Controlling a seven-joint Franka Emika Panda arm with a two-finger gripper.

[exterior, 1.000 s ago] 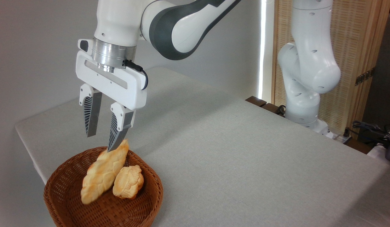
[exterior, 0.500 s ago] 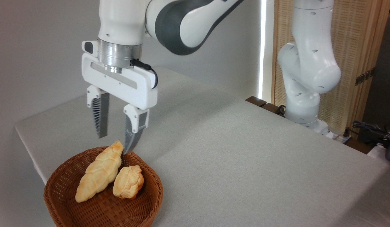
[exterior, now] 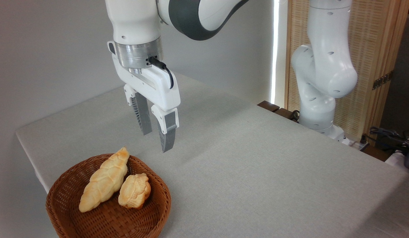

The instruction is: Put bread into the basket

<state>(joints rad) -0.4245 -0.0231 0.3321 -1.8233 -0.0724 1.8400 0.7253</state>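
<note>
1. Gripper (exterior: pixel 157 142) hangs above the grey table (exterior: pixel 257 158) with its jaws parted and nothing between them.
2. Braided loaf (exterior: pixel 103 180) lies below and to the left of the gripper, inside the wicker basket (exterior: pixel 65 195), well clear of the fingertips.
3. Loaf's long axis runs diagonally; its upper pointed end rests on the basket's far rim, the end nearest the gripper.
4. Small bun (exterior: pixel 134 191) sits just beside the loaf, on the gripper's side.
5. Judgement: placement appears complete; any further move need only be a retreat, away from the basket.
</note>
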